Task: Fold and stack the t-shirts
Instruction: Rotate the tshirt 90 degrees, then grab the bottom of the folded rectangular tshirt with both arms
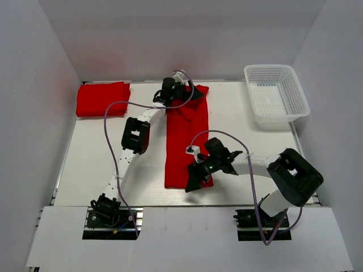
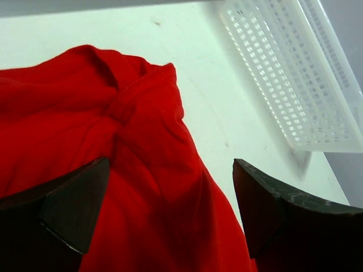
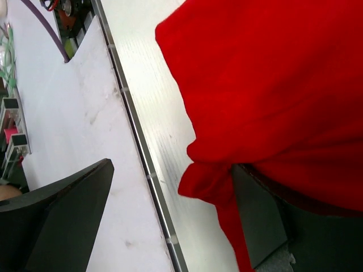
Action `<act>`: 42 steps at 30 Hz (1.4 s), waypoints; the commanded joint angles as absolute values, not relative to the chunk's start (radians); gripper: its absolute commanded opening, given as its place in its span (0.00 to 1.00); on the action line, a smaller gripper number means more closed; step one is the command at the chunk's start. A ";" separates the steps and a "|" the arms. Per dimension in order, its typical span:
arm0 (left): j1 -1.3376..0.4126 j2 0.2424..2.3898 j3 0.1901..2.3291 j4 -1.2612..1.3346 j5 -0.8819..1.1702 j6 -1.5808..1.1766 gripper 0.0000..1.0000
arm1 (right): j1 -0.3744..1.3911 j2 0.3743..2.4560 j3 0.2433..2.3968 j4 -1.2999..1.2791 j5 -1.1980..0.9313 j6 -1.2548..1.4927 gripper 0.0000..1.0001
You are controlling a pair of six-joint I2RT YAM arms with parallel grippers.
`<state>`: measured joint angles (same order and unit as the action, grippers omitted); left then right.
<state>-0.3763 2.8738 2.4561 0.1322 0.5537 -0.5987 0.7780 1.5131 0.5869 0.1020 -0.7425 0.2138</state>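
One red t-shirt [image 1: 184, 139] lies on the table as a long narrow strip running front to back. A second red t-shirt [image 1: 102, 99] lies folded at the back left. My left gripper [image 1: 190, 92] is at the far end of the strip. In the left wrist view the left gripper [image 2: 170, 212] is open, its jaws astride the red cloth [image 2: 142, 147]. My right gripper [image 1: 194, 177] is at the near end. In the right wrist view the right gripper [image 3: 170, 221] is wide open, and a corner of the cloth [image 3: 266, 85] lies beneath its right finger [image 3: 261, 224].
A white mesh basket [image 1: 276, 96] stands at the back right and also shows in the left wrist view [image 2: 295, 73]. The table's front edge rail [image 3: 142, 153] runs just beside the right gripper. White walls enclose the left, back and right sides.
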 commanded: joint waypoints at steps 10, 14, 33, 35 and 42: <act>-0.411 2.806 2.439 0.242 0.464 -0.559 1.00 | 0.808 1.539 0.816 -0.136 -0.689 0.124 0.90; -0.411 2.676 2.451 0.169 0.379 -0.484 1.00 | 0.804 1.496 0.900 -0.182 -0.589 0.130 0.90; -0.413 1.572 1.326 -0.401 0.124 -0.424 1.00 | 0.761 1.115 0.605 -0.301 -0.006 0.600 0.90; -0.423 1.440 1.043 -0.344 0.141 -0.477 1.00 | 0.759 1.097 0.568 -0.319 -0.006 0.592 0.90; -0.474 1.145 0.631 -0.374 0.255 -0.615 1.00 | 0.762 1.121 0.534 -0.305 -0.089 0.574 0.90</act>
<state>-0.4541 1.2709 0.6743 -0.3763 0.1997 -0.5297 0.7609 1.1191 0.5415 -0.3195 -0.0738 0.5644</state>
